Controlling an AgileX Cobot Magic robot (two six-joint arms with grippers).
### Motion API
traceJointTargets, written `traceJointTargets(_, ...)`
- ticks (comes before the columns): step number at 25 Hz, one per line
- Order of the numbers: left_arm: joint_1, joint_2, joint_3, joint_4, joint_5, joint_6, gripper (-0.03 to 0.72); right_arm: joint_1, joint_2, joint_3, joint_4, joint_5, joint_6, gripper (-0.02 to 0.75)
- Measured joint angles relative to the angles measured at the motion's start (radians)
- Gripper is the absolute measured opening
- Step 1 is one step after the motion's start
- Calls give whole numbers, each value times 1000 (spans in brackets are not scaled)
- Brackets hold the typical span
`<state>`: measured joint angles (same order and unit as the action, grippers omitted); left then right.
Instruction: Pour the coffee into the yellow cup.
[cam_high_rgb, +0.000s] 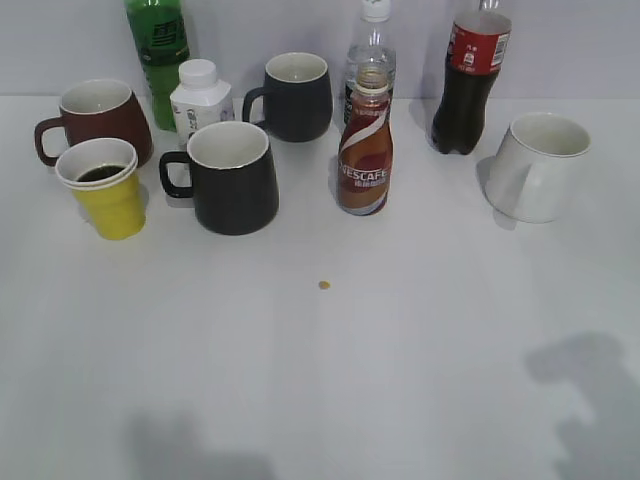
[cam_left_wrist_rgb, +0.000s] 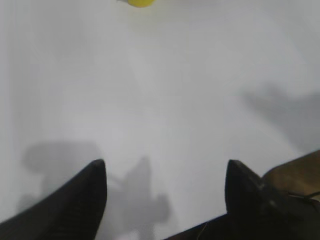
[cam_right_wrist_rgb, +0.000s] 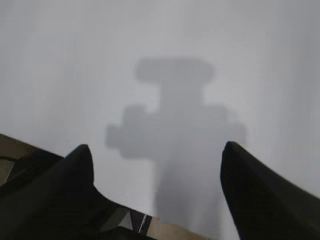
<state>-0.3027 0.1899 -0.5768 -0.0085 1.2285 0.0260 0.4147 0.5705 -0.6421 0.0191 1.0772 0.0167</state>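
The Nescafe coffee bottle stands upright and uncapped in the middle of the table. The yellow cup stands at the left and holds dark liquid; its bottom edge shows at the top of the left wrist view. My left gripper is open and empty above bare white table. My right gripper is open and empty above bare table. Neither gripper shows in the exterior view, only their shadows near the front edge.
A dark red mug, two dark mugs, a white mug, a white pill bottle, a green bottle, a clear bottle and a cola bottle stand around. A small yellow speck lies mid-table.
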Motion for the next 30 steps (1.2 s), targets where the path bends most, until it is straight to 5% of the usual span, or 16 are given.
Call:
traceJointTargets(11, 0, -7, 52, -5, -155, 31, 562, 0, -388, 137, 20, -22, -56, 593)
traceJointTargets(30, 0, -7, 53, 15, -156, 36, 561, 0, -409, 141, 31, -31, -70, 592)
